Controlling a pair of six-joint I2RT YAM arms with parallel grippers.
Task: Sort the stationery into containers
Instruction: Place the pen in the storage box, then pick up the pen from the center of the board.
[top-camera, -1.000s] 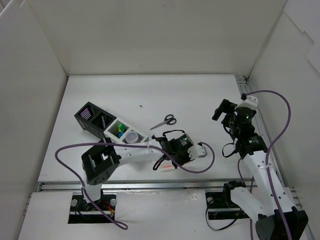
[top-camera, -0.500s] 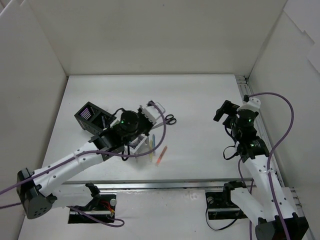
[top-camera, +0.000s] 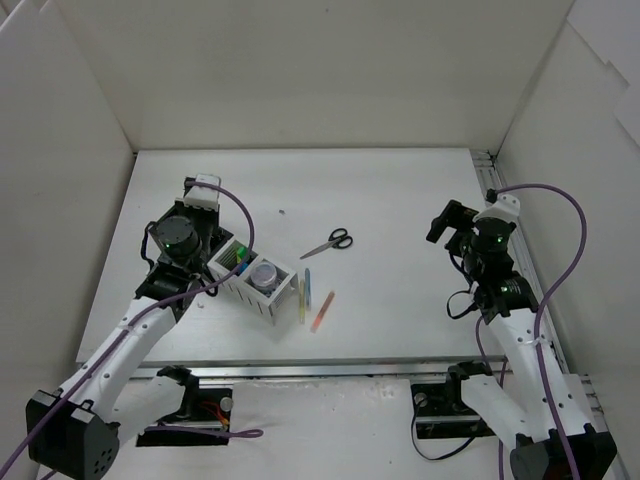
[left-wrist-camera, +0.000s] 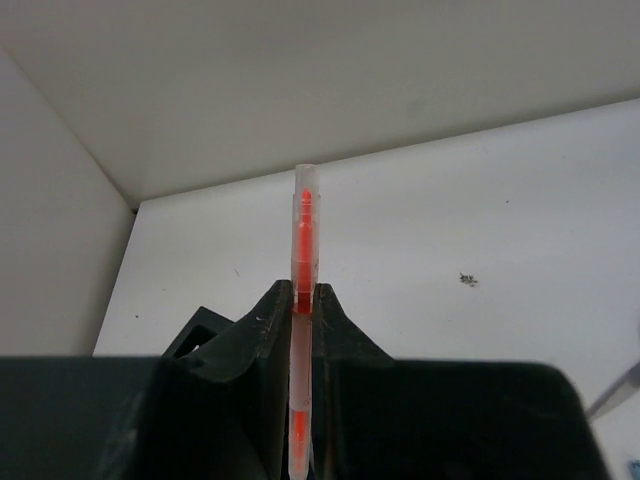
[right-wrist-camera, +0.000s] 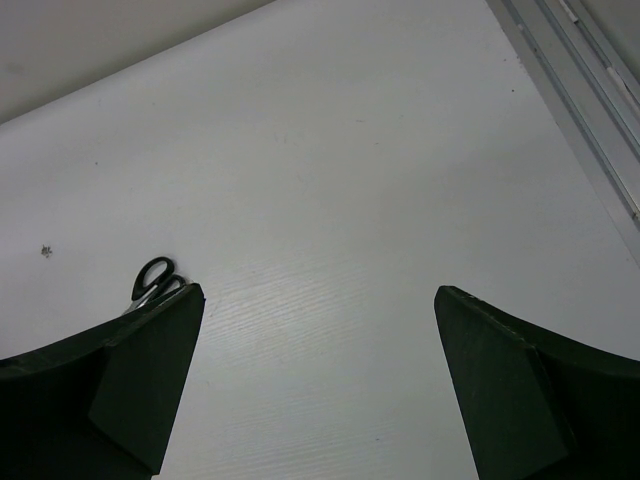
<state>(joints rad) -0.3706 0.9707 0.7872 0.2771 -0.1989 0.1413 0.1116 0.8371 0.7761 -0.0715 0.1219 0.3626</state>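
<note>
My left gripper (left-wrist-camera: 303, 290) is shut on a thin red pen with a clear body (left-wrist-camera: 303, 235), held upright. In the top view the left gripper (top-camera: 197, 212) hovers over the black end of the containers, which it mostly hides; one black box corner (left-wrist-camera: 197, 331) shows in the left wrist view. The white-grey boxes (top-camera: 283, 294) hold highlighters (top-camera: 240, 260) and a clear round jar (top-camera: 264, 272). Three pens (top-camera: 321, 311) lie on the table just right of the boxes. Black-handled scissors (top-camera: 329, 243) lie mid-table and show in the right wrist view (right-wrist-camera: 153, 279). My right gripper (right-wrist-camera: 320, 295) is open and empty, at the right (top-camera: 447, 221).
White walls enclose the table on the back and both sides. A metal rail (top-camera: 488, 175) runs along the table's right edge. A small dark speck (top-camera: 283, 211) lies behind the scissors.
The left arm has swung from the pens at front centre, across the boxes, to the black boxes at the left, carrying the red pen. The right arm has barely moved.
</note>
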